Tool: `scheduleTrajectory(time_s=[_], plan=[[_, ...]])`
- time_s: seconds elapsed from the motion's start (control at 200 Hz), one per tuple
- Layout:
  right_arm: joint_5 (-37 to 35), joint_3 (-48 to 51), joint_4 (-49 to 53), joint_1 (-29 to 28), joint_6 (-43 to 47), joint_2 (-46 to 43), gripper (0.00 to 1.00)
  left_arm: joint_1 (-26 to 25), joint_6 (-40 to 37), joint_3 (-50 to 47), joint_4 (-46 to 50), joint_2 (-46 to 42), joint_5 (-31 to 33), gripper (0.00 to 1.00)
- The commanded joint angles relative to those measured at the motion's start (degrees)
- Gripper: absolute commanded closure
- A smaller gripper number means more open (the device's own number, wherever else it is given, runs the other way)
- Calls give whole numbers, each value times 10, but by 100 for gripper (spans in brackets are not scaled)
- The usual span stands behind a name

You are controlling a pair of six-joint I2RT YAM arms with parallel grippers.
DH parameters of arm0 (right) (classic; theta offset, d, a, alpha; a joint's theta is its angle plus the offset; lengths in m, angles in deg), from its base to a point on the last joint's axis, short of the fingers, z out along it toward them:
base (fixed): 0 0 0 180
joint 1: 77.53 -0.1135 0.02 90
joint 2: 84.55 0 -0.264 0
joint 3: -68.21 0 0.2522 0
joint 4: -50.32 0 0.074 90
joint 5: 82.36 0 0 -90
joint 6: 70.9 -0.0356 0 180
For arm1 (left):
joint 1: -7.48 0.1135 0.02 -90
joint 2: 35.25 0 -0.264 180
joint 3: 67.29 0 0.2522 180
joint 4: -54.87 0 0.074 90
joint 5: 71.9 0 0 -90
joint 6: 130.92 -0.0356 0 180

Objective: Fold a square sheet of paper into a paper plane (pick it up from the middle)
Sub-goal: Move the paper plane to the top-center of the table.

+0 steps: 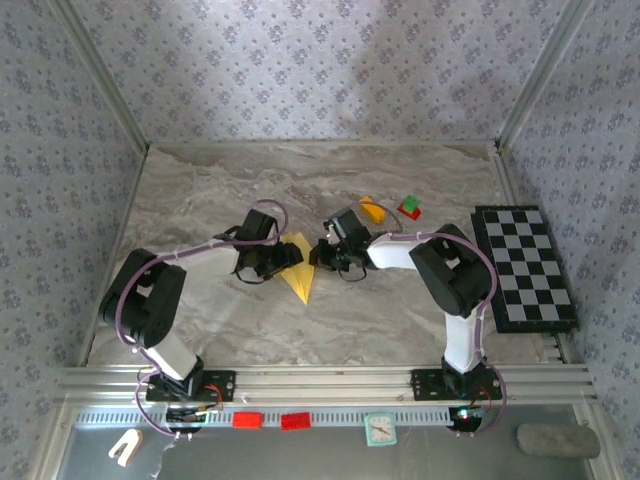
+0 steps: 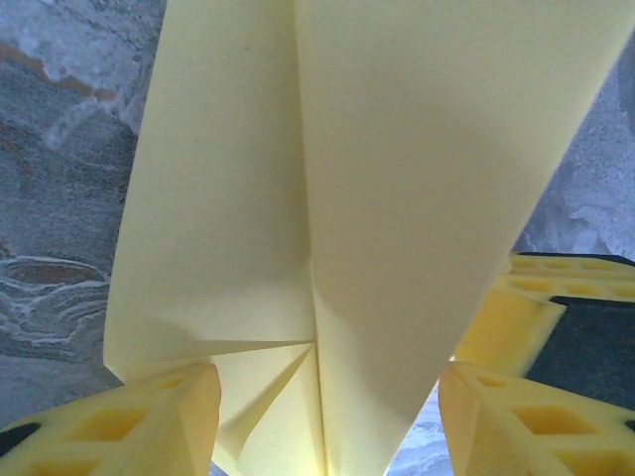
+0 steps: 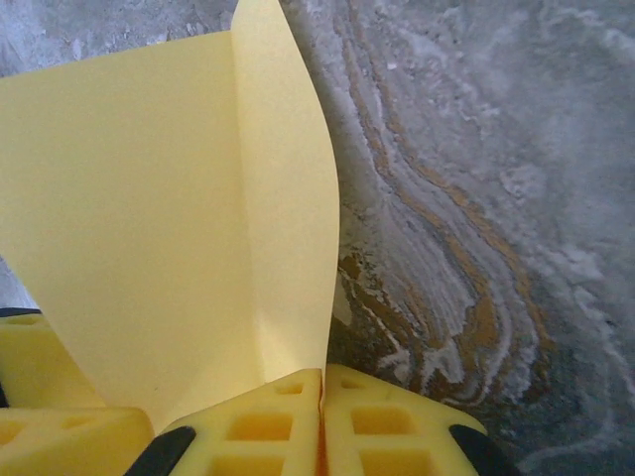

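1. Paper plane (image 1: 298, 268) sits mid-table between my two grippers, a folded yellow dart with its point toward my bases.
2. My right gripper (image 3: 322, 397) is clamped on one raised edge of it, fingers pressed together over the paper.
3. My left gripper (image 2: 327, 421) has its jaws apart, one finger either side of the centre crease.
4. Bare marble table (image 1: 200, 190) lies free to the left and far side. Just beyond my right gripper sit an orange-yellow block (image 1: 372, 211) and a red-and-green block (image 1: 410, 207). A checkered board (image 1: 522, 268) lines the right edge.
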Motion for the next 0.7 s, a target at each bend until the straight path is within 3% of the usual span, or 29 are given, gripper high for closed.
scheduleTrajectory(time_s=[0.0,0.39,0.695], plan=[[-11,14,-8,4,-11,-28,90,-4,-8,13,2,14,0,40],[-16,38,-27,8,-35,-39,91,-15,-20,-1,-20,-6,-43,35],[-14,37,-27,10,-44,-37,91,-21,-13,-37,-17,-53,-56,45]])
